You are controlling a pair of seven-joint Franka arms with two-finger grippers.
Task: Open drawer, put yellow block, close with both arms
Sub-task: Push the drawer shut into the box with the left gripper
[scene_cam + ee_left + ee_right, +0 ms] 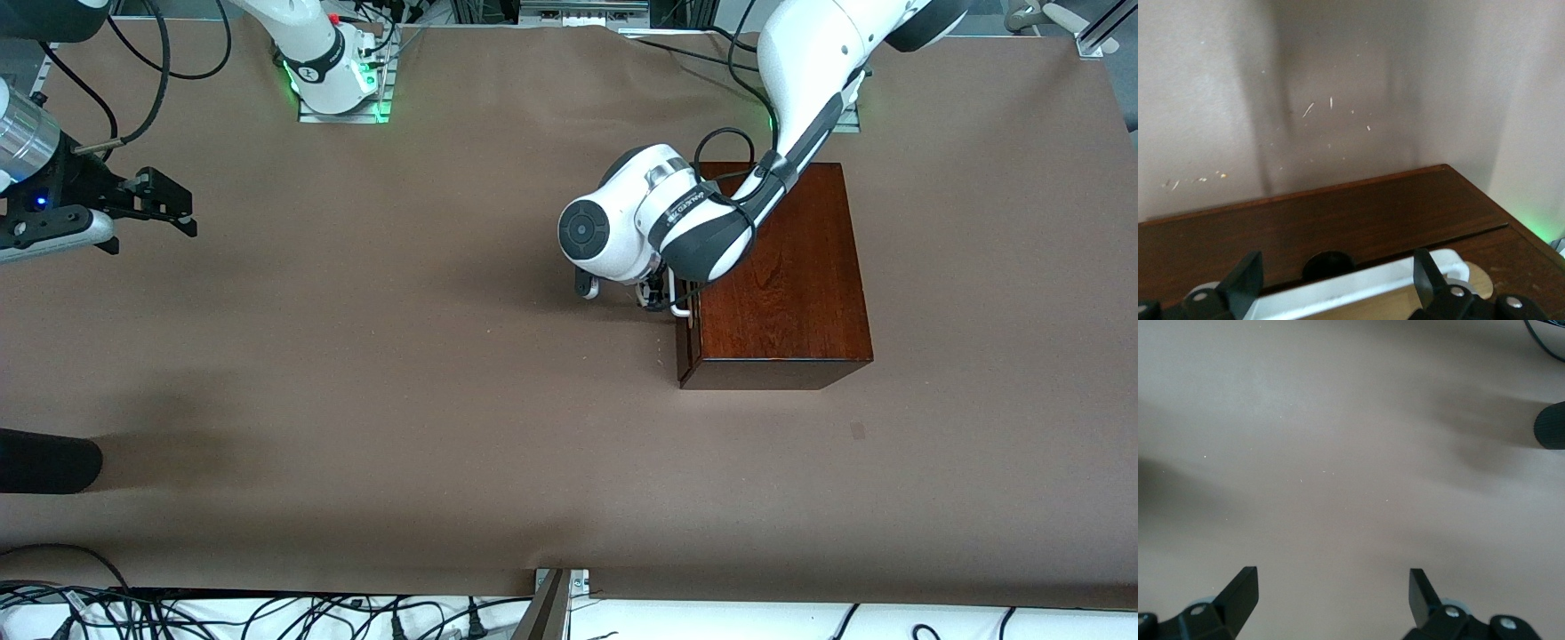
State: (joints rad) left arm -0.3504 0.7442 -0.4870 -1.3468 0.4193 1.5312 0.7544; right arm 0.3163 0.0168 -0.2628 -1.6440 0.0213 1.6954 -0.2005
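The left gripper [662, 298] is down at the front of the mahogany box [778, 276], fingers [1245, 283] spread wide either side of the white handle [1358, 290], not pinching it. The drawer [686, 342] looks about shut. The right gripper [164, 206] waits above bare table [373, 382] at the right arm's end, jaws fully open, holding nothing. I can't spot the yellow block.

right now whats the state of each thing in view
drawer: shut, pale wood showing at the white handle
mahogany box: upright on the table
left gripper: open, fingers either side of the handle
right gripper: open, waiting in the air at the right arm's end of the table
yellow block: not in view
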